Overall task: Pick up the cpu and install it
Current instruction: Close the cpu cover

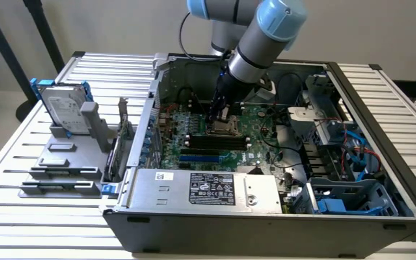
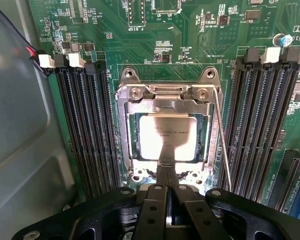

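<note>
Spreading across the exterior view, a slatted metal table (image 1: 45,230) is carrying an open computer case (image 1: 266,230) with its inside facing up; the robot arm (image 1: 255,49) is reaching down into the case from above; a silver power supply (image 1: 208,189) is sitting along the case's near wall. At the exterior view's left, outside the case, a silver hard drive (image 1: 62,111) in a blue frame is standing upright in a grey holder (image 1: 63,162). A green motherboard (image 2: 190,40) is lining the case floor; black memory slots (image 2: 85,130) are running along both sides of the metal processor socket (image 2: 165,92); a thin wire lever (image 2: 222,145) is lying down one side of that socket. The cpu (image 2: 167,132) is lying flat inside the socket, silver top up, framed by the socket's metal bracket. The gripper (image 2: 166,167) is hanging directly over the socket with its fingers pressed together, holding nothing; its tips are meeting at the middle of the cpu's nearer edge, though whether they are touching the chip or hovering just above it is not clear.
</note>
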`<state>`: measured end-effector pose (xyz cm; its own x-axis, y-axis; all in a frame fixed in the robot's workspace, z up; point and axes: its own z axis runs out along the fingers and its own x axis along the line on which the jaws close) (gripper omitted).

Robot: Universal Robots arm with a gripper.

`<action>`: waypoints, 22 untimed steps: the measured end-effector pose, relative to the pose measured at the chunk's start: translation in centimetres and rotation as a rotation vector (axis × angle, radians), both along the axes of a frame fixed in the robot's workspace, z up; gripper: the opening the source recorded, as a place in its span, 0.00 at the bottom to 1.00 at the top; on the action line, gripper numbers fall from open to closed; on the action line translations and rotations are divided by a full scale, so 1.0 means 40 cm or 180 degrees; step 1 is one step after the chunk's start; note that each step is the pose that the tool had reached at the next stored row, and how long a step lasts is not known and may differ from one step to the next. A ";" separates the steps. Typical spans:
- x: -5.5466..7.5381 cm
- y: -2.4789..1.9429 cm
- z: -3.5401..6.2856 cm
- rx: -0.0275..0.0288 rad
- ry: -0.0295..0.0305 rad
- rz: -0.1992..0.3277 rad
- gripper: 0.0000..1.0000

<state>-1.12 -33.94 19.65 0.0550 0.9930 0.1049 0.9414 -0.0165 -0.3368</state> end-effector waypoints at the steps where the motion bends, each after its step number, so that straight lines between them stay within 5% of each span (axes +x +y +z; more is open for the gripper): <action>1: 0.000 0.000 0.000 0.0000 0.0000 0.0000 0.11; 8: -0.007 -0.005 0.022 0.0008 0.0001 -0.0001 0.11; 22: -0.073 -0.028 0.050 0.0017 0.0028 -0.0001 0.11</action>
<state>-4.02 -35.06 21.67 0.0563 0.9924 0.1097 0.9384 -0.0151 -0.3453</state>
